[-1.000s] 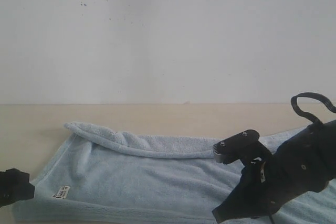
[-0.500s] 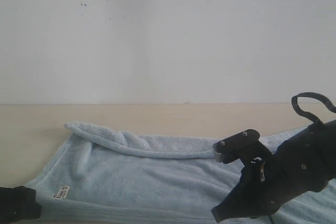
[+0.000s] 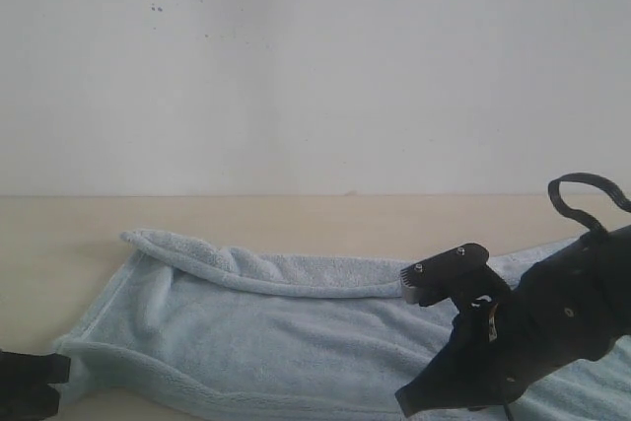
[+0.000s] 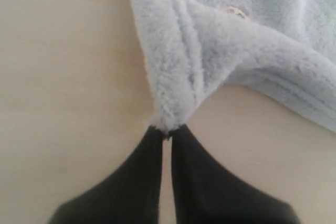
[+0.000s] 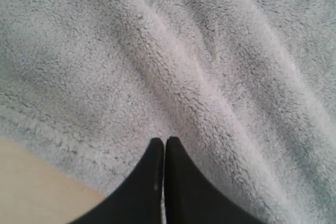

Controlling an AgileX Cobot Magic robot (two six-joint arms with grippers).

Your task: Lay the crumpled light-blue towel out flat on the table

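Observation:
The light-blue towel [image 3: 276, 327] lies spread along the beige table [image 3: 296, 219], its far hem rolled over in a long fold. My left gripper [image 3: 61, 370] sits at the near left and is shut on the towel's corner [image 4: 170, 114], which is drawn up into a ridge. A small white label [image 4: 236, 10] peeks out of the fold beyond it. My right gripper [image 3: 404, 403] points down at the towel's near right part. Its fingers [image 5: 157, 161] are shut, tips on the fluffy cloth [image 5: 210, 66], with no fold visibly pinched between them.
A plain white wall [image 3: 315, 66] rises behind the table. Bare tabletop shows left of the towel [image 4: 63, 77] and beyond its far fold. The right arm's black body and cable loop [image 3: 582, 189] hang over the towel's right end.
My left gripper moved toward the near edge and closed on the towel's near-left corner. That corner has lifted into a ridge, and the label has gone out of the exterior view. The right arm barely moved.

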